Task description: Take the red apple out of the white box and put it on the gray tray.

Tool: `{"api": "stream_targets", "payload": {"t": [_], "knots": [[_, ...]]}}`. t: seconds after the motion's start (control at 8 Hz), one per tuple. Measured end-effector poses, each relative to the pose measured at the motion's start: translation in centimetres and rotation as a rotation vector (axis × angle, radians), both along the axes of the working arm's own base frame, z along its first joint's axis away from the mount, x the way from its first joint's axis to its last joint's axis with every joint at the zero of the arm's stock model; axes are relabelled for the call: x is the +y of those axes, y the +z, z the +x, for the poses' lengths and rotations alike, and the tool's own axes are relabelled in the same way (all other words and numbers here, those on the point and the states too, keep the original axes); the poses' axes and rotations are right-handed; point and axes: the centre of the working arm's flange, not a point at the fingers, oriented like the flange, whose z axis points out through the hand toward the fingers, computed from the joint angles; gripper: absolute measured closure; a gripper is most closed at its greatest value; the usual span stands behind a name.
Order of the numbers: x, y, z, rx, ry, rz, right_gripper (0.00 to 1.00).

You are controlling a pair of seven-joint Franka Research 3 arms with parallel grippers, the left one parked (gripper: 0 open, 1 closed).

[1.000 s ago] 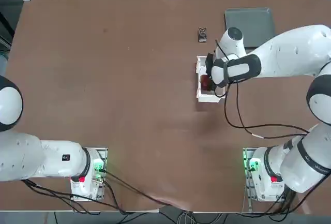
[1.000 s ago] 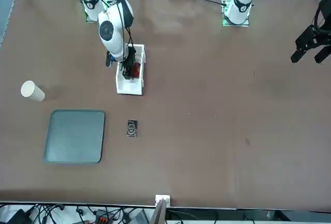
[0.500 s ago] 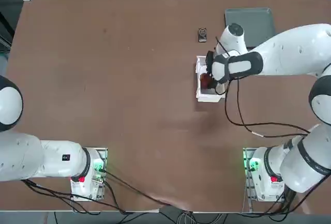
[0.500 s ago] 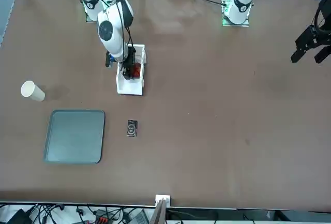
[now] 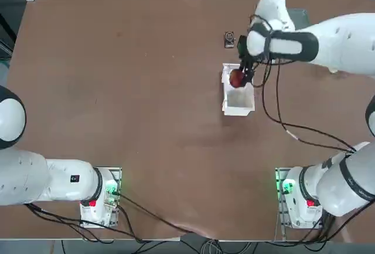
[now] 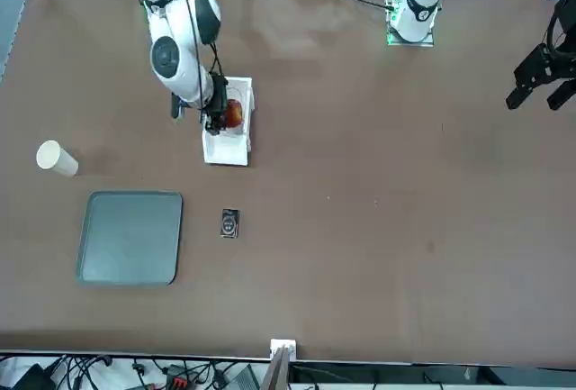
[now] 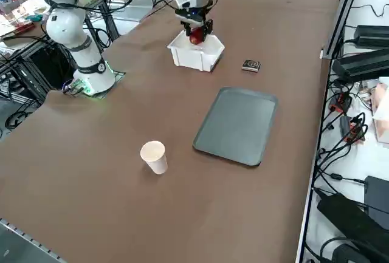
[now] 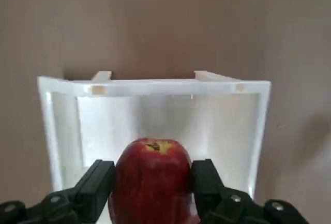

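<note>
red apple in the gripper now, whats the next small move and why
Probably lift the right gripper a bit more before swinging toward the gray tray: the red apple sits between its fingers, still over the white box.

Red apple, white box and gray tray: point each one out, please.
Red apple (image 8: 151, 182): right wrist view, on its front skin.
White box (image 5: 238, 106): top view, on its inner floor.
Gray tray (image 7: 237, 126): right side view, mid-surface.
</note>
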Motion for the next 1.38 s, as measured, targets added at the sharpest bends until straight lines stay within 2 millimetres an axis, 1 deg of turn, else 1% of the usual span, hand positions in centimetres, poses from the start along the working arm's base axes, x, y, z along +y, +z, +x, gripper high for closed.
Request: {"api": "stream_targets", "payload": {"t": [0.12, 0.25, 0.38, 0.5, 0.62, 0.75, 0.88, 1.0, 1.12, 1.25, 1.38], "knots": [[-1.2, 2.7, 1.7, 0.022, 0.029, -0.017, 0.16], [-3.0, 5.5, 3.5, 0.028, 0.060, -0.017, 0.16], [-5.9, 8.1, 5.7, 0.011, 0.085, 0.003, 0.16], [-9.7, 9.9, 7.9, -0.022, 0.104, 0.030, 0.16], [-14.2, 10.5, 9.9, -0.053, 0.131, 0.041, 0.16], [-18.2, 9.7, 11.7, -0.070, 0.169, 0.030, 0.16], [-21.4, 8.3, 13.7, -0.086, 0.201, 0.015, 0.16], [-23.6, 6.5, 15.7, -0.100, 0.205, 0.006, 0.19], [-25.4, 4.5, 17.6, -0.103, 0.190, -0.003, 0.33], [-27.0, 2.5, 19.4, -0.102, 0.172, -0.010, 0.58], [-28.2, 0.8, 21.0, -0.103, 0.176, -0.028, 0.82]]}}
